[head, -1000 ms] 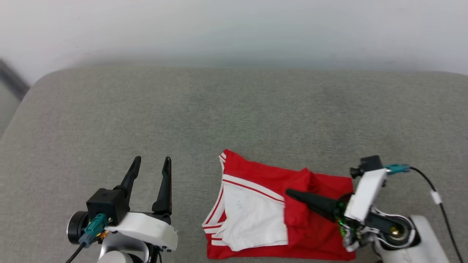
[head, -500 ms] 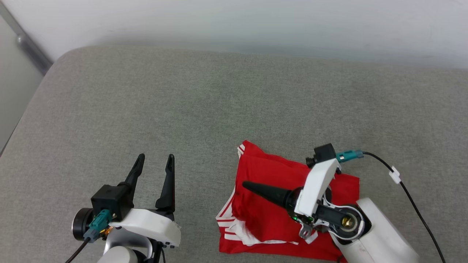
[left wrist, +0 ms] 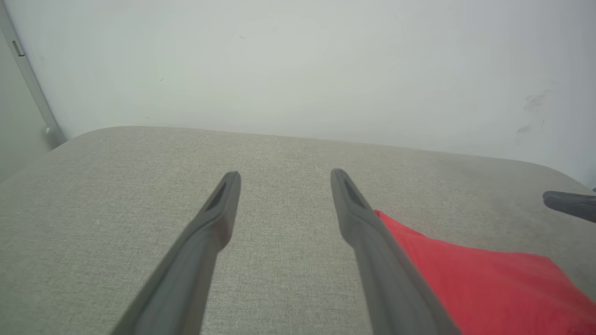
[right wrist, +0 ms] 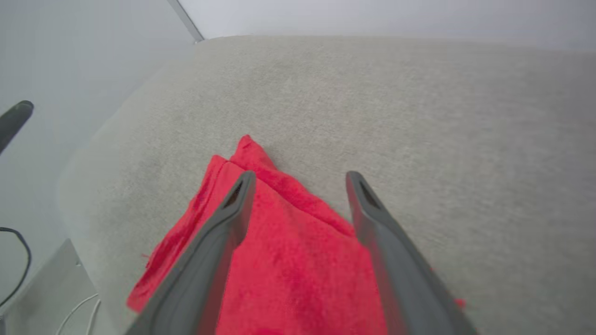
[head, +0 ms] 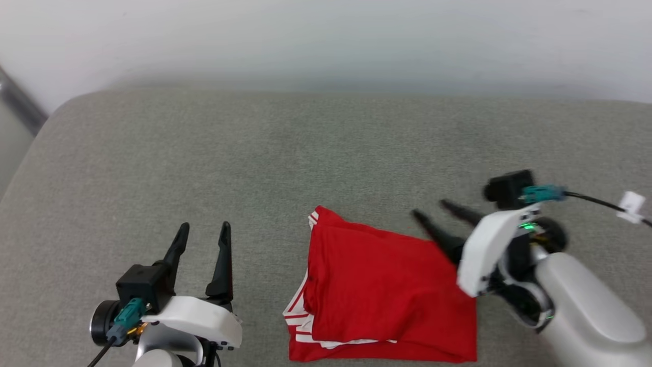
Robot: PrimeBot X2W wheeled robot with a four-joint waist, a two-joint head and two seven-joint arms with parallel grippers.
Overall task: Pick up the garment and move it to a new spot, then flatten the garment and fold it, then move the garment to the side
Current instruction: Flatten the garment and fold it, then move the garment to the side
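Lying folded on the near part of the grey cushion, right of centre, the garment presents one plain red upper panel. One second ago the left half of the packet showed white fabric, and the right gripper was clamped on a ridge of red cloth beside it. That red layer now covers the white area. Only the striped trim protrudes along the near-left edge. The packet occupies the same place on the cushion as before.

The right gripper has released the cloth and drawn back to the right. Its jaws stand wide apart and hold nothing. Judgement: this fold is laid. The remaining work is probably the transfer to the side, possibly after one further fold.

Position relative to the grippers:
- Right gripper: its fingertips are over the far-right corner of the garment and point left and far. In the right wrist view one finger overlaps the red cloth and the other overlaps bare cushion. Contact with the cloth cannot be confirmed.
- Left gripper: it sits left of the garment, apart from it, with jaws wide, empty and unchanged. In the left wrist view the far-left corner of the garment appears just beside one of its fingers.
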